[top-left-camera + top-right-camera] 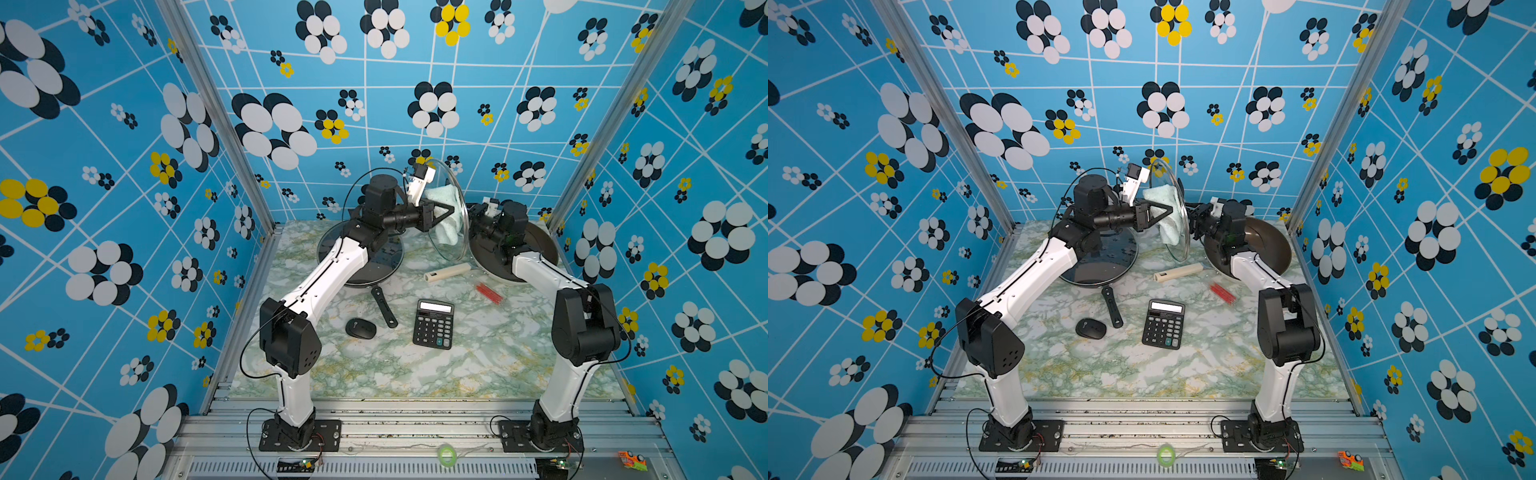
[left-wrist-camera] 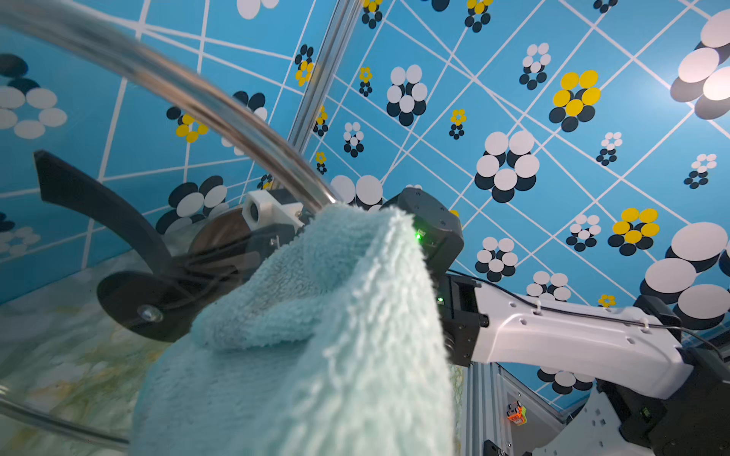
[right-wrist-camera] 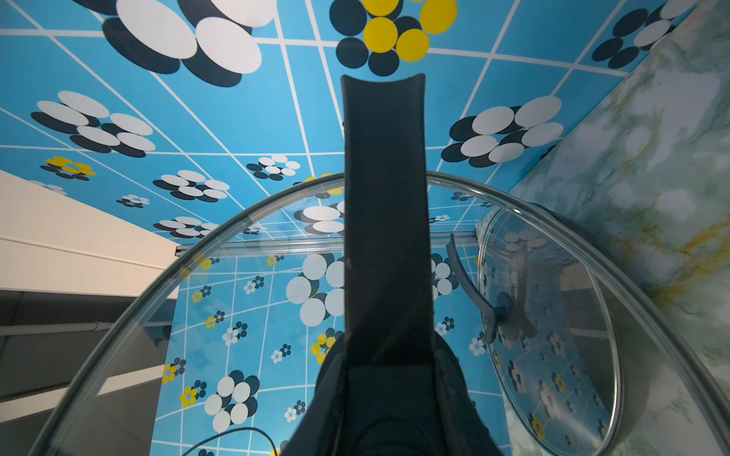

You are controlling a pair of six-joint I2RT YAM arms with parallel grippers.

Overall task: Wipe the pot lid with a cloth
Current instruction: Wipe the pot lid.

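Note:
The pot lid (image 1: 452, 248) is clear glass with a metal rim and a black handle. It stands on edge above the table's far middle in both top views. My right gripper (image 1: 473, 214) is shut on that black handle (image 3: 385, 221), which runs straight out from its jaws in the right wrist view. From the other side, my left gripper (image 1: 450, 208) is shut on the cloth (image 1: 445, 226), a mint-green terry towel pressed against the glass. The cloth (image 2: 316, 335) hides the left jaws in the left wrist view, beside the lid rim (image 2: 197, 92).
A black pan (image 1: 361, 262) with a long handle lies under the left arm, and a brown pan (image 1: 540, 249) under the right arm. On the marble table (image 1: 374, 374) lie a calculator (image 1: 433, 324), a black mouse (image 1: 360, 328), a cream tube (image 1: 446, 272) and red sticks (image 1: 489, 293).

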